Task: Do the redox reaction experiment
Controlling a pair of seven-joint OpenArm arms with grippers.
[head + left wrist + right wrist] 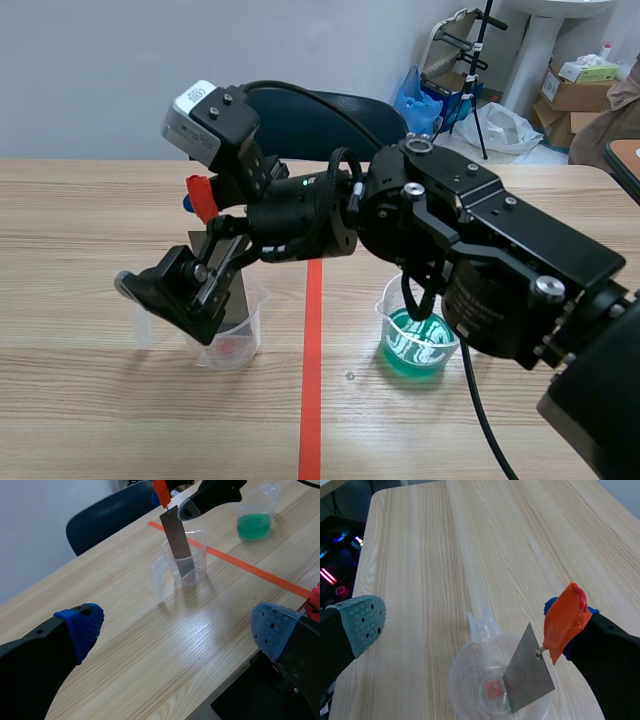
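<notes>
A clear plastic beaker (235,345) stands left of the tape line with a small red piece (493,690) on its bottom. A grey metal plate (530,675) leans inside it, with an orange clip (564,622) on its upper end. My right gripper (460,615) hangs over this beaker, open wide; the clip lies against its blue pad (550,605), while the grey-green pad (367,620) is far off. A second beaker of green liquid (418,342) stands right of the line. My left gripper (177,630) is open, well away from the beaker (187,560) and plate (177,542).
The orange-red tape line (311,380) runs down the table's middle. A dark blue chair (110,515) stands behind the far edge. Boxes and bags (580,85) lie on the floor at the back right. The right arm's body (500,260) rises over the green beaker.
</notes>
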